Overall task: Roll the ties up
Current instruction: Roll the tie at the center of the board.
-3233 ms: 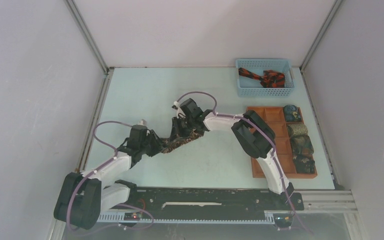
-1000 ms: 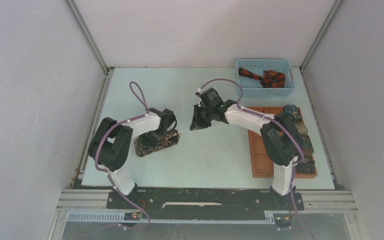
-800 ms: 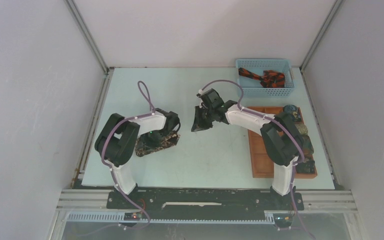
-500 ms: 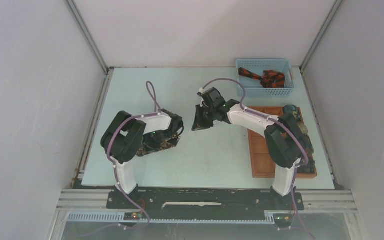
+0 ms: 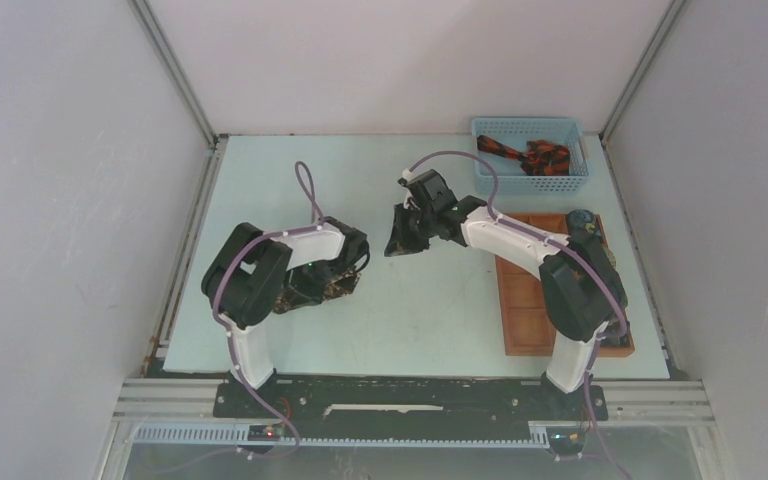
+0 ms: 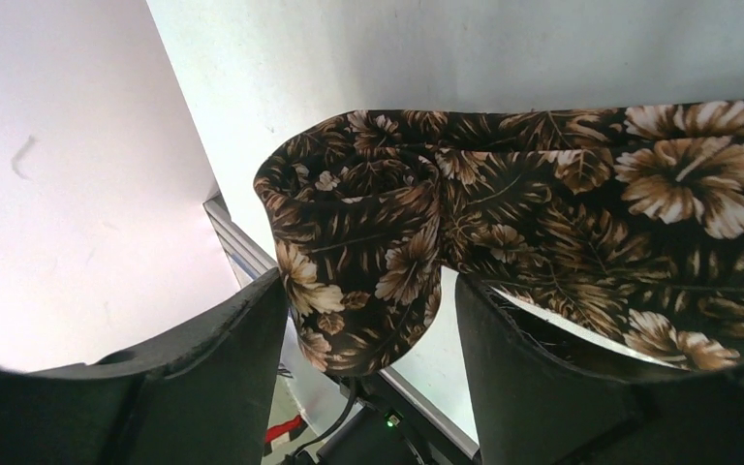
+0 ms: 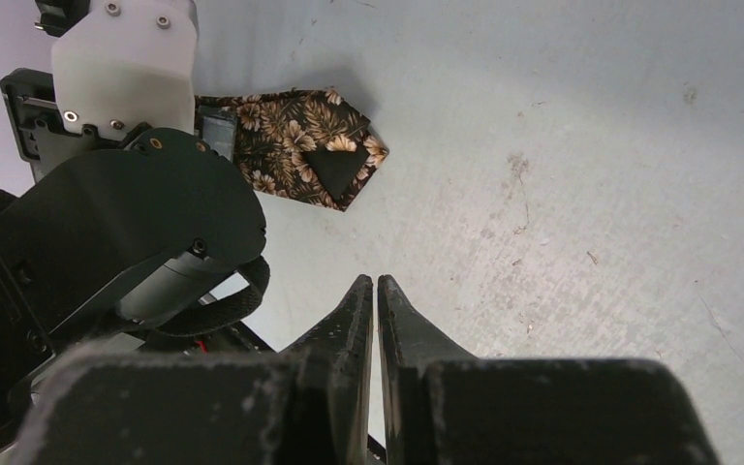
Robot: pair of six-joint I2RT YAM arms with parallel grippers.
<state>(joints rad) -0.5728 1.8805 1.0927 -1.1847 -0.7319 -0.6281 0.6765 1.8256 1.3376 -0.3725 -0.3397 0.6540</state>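
The dark brown tie with tan floral print (image 5: 343,287) lies on the table at centre left, mostly hidden under my left wrist. In the left wrist view its near end is curled into a loose roll (image 6: 368,242) and the rest of the tie (image 6: 639,203) runs off to the right. My left gripper (image 6: 368,283) is open, its jaws astride that roll, with a gap on the right side. The tie's pointed tip (image 7: 315,160) shows in the right wrist view. My right gripper (image 7: 376,283) is shut and empty, hovering over bare table (image 5: 397,240) to the right of the tie.
A blue mesh basket (image 5: 490,180) at the back right holds a black and red-orange tie (image 5: 532,155). An orange-brown compartment tray (image 5: 525,300) at the right holds rolled ties (image 5: 583,222), partly hidden by my right arm. The enclosure walls stand close on the left and right.
My right gripper has risen and drawn back to the right. My left arm has swung over the tie and edged right along it.
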